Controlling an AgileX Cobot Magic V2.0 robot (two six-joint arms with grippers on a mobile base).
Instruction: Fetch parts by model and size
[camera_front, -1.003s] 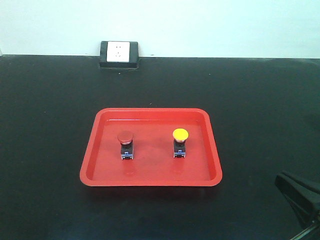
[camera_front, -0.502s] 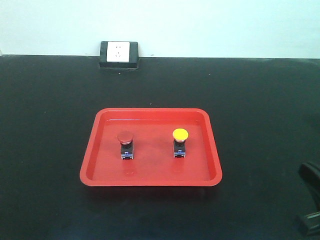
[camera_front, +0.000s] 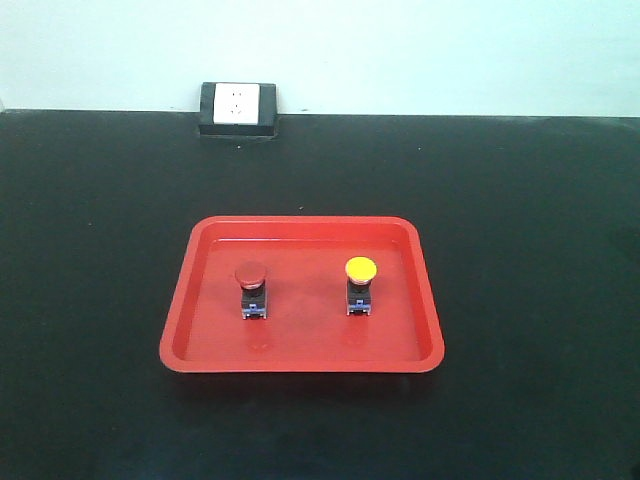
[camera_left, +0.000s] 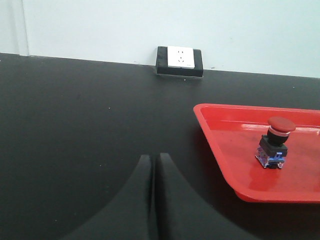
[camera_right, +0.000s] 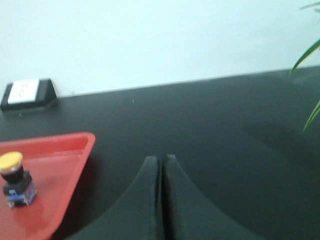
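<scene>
A red-capped push-button switch (camera_front: 252, 289) and a yellow-capped push-button switch (camera_front: 361, 284) stand upright in a red tray (camera_front: 300, 355) in the front view. The red one also shows in the left wrist view (camera_left: 273, 145), the yellow one in the right wrist view (camera_right: 16, 181). My left gripper (camera_left: 153, 158) is shut and empty over the black table, left of the tray (camera_left: 225, 160). My right gripper (camera_right: 161, 159) is shut and empty, right of the tray (camera_right: 75, 165). Neither gripper shows in the front view.
A white socket in a black housing (camera_front: 238, 107) sits at the table's back edge by the pale wall; it also shows in the left wrist view (camera_left: 180, 60) and the right wrist view (camera_right: 27, 93). Green plant leaves (camera_right: 310, 50) hang at the far right.
The right gripper, seen at the front view's lower right corner a second ago, has drawn back out of that view. The tray and both switches have not moved.
</scene>
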